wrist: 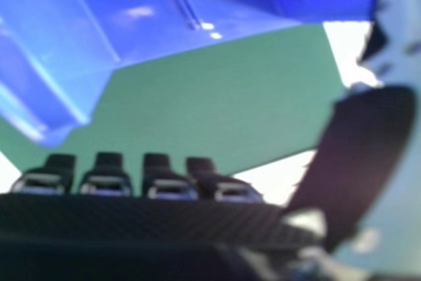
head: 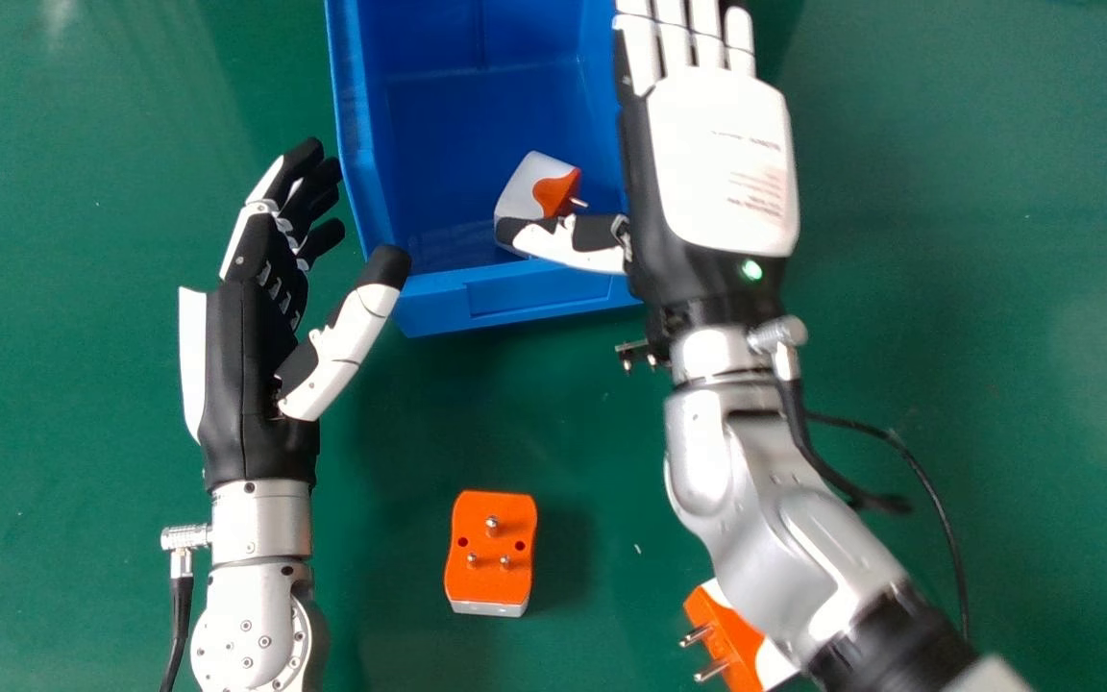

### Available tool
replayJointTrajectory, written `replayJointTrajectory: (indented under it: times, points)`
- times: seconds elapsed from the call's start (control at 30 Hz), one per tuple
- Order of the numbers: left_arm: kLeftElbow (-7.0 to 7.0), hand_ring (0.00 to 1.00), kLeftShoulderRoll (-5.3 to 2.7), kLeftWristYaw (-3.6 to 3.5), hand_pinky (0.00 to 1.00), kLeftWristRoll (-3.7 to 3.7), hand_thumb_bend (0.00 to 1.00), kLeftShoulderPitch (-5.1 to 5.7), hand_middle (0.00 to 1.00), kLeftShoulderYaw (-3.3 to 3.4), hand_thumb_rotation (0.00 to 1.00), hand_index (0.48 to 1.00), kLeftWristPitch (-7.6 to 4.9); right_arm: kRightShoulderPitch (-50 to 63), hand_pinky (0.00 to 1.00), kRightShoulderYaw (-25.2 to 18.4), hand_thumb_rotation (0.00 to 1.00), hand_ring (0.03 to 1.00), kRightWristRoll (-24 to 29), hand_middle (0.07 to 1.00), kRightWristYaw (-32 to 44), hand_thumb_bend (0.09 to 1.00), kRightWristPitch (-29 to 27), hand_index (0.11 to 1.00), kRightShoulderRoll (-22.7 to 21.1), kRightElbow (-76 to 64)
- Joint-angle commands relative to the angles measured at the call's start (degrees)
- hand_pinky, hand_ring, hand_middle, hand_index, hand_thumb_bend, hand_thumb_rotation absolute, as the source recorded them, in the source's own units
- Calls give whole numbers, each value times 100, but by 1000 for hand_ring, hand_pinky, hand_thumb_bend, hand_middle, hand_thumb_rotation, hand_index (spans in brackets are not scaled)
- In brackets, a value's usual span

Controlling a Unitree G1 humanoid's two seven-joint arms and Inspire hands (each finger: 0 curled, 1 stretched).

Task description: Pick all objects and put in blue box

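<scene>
Seemingly between placements: white adapter in blue box, top centre; right hand straight-fingered, left hand relaxed, thumb apart. Next: grasp orange adapter, bottom centre, or plug, bottom right.

Adapter in box (near end), second adapter before it, third adapter rightward

Pale glare marks the green table and blue box, shadows soft.

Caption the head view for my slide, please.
Right hand open at the blue box, one orange-and-white adapter inside, two on the green table.
</scene>
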Motion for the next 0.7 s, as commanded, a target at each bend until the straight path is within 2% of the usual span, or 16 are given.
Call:
replayJointTrajectory:
  times: [0.0, 0.07, 0.17, 0.23, 0.33, 0.4, 0.53, 0.67]
  points:
    - [-136, 867, 2, -21, 841, -13, 816, 71, 847, -4, 486, 837, -106, 454, 1000, -118, 349, 1000, 289, 1000, 534, 738, -194, 990, -151, -794]
    - [-182, 867, 12, -11, 840, 4, 817, 108, 848, -10, 488, 837, -91, 783, 1000, -187, 375, 1000, 543, 1000, 996, 732, -316, 994, -282, -1247]
    - [-234, 868, -1, -9, 842, 7, 815, 143, 848, -23, 490, 839, -67, 1294, 976, -339, 403, 982, 972, 993, 2120, 732, -380, 990, -802, -1937]
    - [-233, 869, -19, 25, 843, 51, 813, 149, 848, -39, 492, 839, -68, 1397, 948, -336, 426, 960, 790, 975, 3215, 737, 88, 976, -1327, -2472]
    - [-232, 868, -22, 99, 842, 135, 810, 157, 848, -59, 496, 838, -67, 1395, 922, -316, 469, 947, 518, 966, 4387, 753, 632, 962, -1828, -3055]
    - [-234, 867, -28, 121, 841, 157, 811, 154, 848, -64, 499, 838, -63, 1377, 910, -305, 482, 942, 413, 962, 5120, 765, 932, 954, -2107, -3431]
    - [-274, 866, -40, 103, 844, 104, 817, 160, 848, -56, 504, 836, -32, 1401, 876, -243, 477, 927, 360, 946, 5853, 802, 1166, 925, -2291, -3894]
    - [-238, 866, -34, 62, 846, 58, 819, 125, 846, -47, 501, 836, -65, 1344, 842, -214, 468, 912, 446, 934, 6434, 825, 1340, 908, -2370, -4138]
